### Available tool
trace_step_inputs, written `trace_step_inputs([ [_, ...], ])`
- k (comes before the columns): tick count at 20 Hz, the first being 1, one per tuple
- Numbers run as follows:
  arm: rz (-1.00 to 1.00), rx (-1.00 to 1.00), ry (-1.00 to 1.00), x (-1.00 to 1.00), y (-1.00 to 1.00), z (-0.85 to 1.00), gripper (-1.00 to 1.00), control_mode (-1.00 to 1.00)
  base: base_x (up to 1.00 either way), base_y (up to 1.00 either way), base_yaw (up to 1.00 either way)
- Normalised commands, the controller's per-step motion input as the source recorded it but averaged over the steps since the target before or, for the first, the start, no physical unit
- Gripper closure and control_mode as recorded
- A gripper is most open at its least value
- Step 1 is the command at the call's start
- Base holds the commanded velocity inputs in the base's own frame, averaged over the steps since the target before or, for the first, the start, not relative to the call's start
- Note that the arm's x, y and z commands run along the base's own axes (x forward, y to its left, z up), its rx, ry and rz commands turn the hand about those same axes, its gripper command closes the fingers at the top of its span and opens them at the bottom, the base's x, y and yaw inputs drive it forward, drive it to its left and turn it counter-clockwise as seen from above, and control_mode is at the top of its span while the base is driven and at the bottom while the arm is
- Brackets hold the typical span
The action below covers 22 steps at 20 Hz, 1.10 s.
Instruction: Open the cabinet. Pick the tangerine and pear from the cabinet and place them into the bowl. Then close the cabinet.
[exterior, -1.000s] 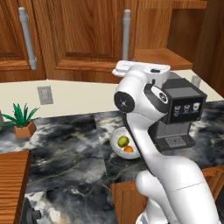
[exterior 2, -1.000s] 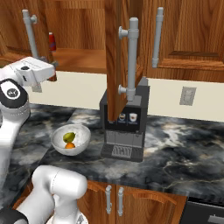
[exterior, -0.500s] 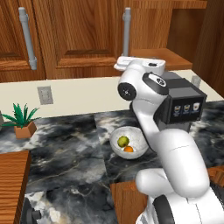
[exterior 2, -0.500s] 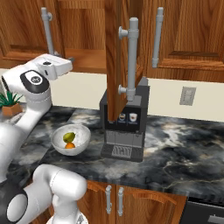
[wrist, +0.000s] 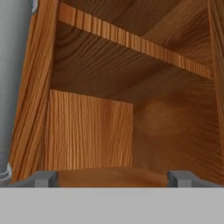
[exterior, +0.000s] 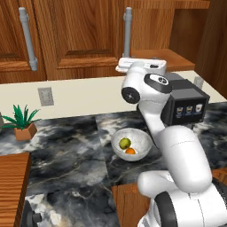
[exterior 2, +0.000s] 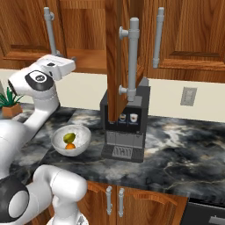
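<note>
**Fruit in the bowl, pincer up at the open cabinet**

Since the earlier frames our arm has swung its upper joints round toward the cabinet, while the bowl and fruit lie as they did.

From the left base view, we see our pincer (exterior: 120, 66) raised at the lower edge of the cabinet (exterior: 80, 35). Well below it, the bowl (exterior: 141, 142) sits on the dark marble counter (exterior: 66, 150), with the pear (exterior: 125, 142) and the tangerine (exterior: 130, 151) touching inside.

From the right base view, one cabinet door (exterior 2: 117, 57) stands swung out over the coffee machine (exterior 2: 125, 127). The bowl (exterior 2: 59, 141) is below the pincer.

From the hand view, our fingertips (wrist: 43, 178) stand wide apart, gripping nothing. Ahead lies the bare wood shelf (wrist: 131, 41).
</note>
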Motion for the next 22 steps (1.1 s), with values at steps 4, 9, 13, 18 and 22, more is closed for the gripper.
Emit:
trace_step_inputs([
  [4,0.0,0.02,-0.08,-0.93,0.0,0.45,-1.0,-1.0,0.0,0.0,0.0],
  [9,0.0,0.08,0.01,-1.0,0.0,0.48,-1.0,-1.0,0.0,0.0,0.0],
  [13,0.0,0.09,0.16,-1.0,0.0,0.51,-1.0,-1.0,0.0,0.0,0.0],
  [18,0.0,0.06,0.21,-1.0,0.0,0.31,-1.0,-1.0,0.0,0.0,0.0],
  [22,0.02,0.0,0.07,-1.0,0.02,-0.03,-1.0,-1.0,0.0,0.0,0.0],
])
